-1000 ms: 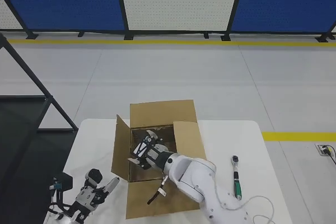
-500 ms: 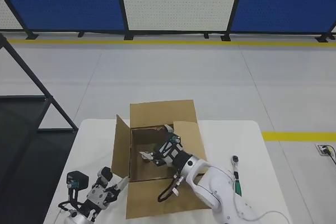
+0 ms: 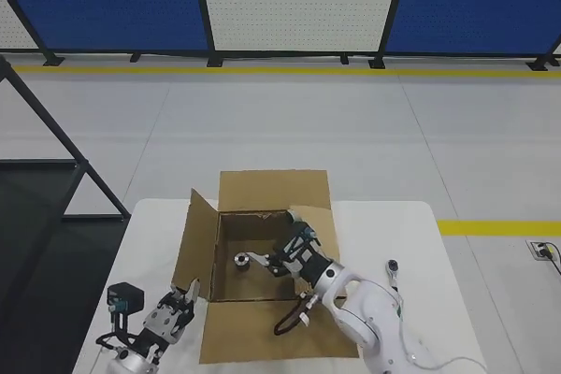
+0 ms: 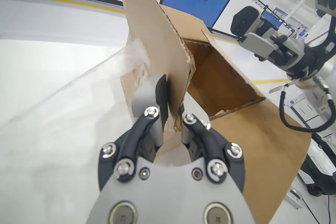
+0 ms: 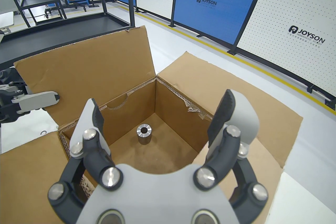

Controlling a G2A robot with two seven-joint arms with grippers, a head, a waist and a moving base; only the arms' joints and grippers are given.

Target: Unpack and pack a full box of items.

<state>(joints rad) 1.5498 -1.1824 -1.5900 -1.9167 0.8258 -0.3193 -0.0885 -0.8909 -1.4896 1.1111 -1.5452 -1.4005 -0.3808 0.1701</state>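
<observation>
While your left gripper [image 4: 173, 96] pinched the box's left flap [image 4: 155, 33] between closed jaws, your right gripper [image 5: 160, 101] hung over the open box [image 5: 181, 114] with its jaws spread and empty. You had one metal cylinder [image 5: 144, 131] standing on the box floor, and a ratchet [image 3: 394, 294] lay on the table [image 3: 402, 220] right of the box.

Blue and white partitions [image 3: 290, 23], pale floor [image 3: 290, 122], perhaps steel racking [image 3: 28, 224]
</observation>
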